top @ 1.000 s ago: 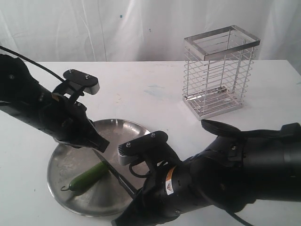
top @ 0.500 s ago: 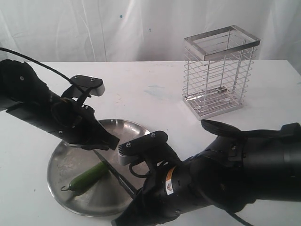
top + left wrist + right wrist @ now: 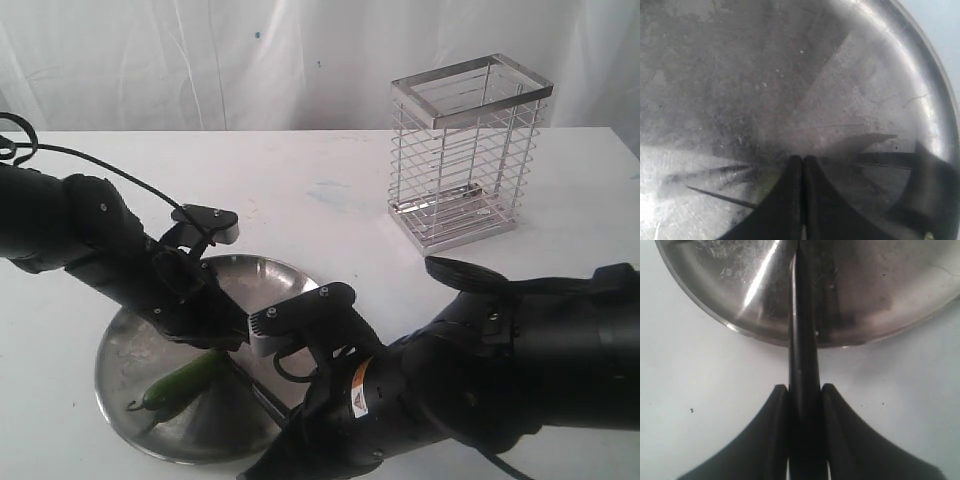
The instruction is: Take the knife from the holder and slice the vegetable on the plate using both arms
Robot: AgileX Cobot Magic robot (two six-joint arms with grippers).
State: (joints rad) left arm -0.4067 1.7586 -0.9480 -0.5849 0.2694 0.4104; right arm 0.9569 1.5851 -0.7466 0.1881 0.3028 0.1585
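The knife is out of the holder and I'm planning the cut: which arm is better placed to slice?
The right. Its gripper is shut on the knife, blade reaching over the plate. The left gripper is shut and empty, low beside the vegetable, better suited to steadying.

Green vegetable (image 3: 178,383) flat on steel plate (image 3: 125,345); black knife (image 3: 803,365) over rim; wire holder (image 3: 467,150) upright.

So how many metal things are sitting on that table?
2. A round plate lies near the front, with a green vegetable on it; an empty wire holder stands farther back on the right. The arms could be hiding something more.
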